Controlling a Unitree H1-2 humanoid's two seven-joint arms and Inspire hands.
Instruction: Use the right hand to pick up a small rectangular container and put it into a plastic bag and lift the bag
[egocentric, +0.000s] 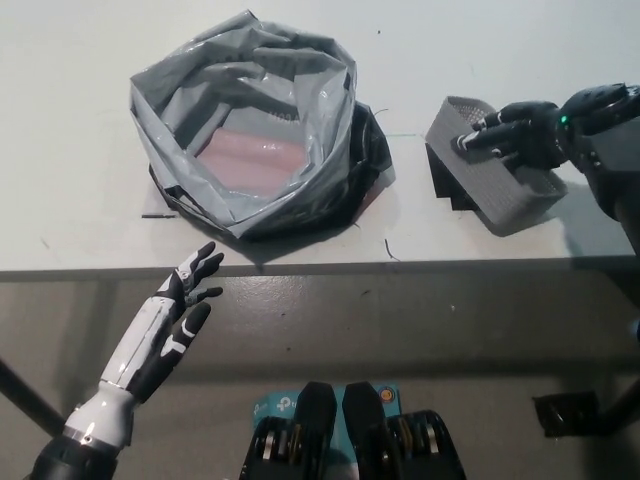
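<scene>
**Right hand grips the container**

The black right hand (515, 135) is clamped over the rim of the small grey rectangular mesh container (490, 180), tilted at the white surface's (80, 60) right, ready to carry to the open grey plastic bag (245, 125). The white left hand (180, 310) idles spread below the edge.

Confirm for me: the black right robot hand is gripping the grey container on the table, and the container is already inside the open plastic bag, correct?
Not quite. The right robot hand does grip the grey container, but the head view shows it right of the plastic bag, not inside.
</scene>
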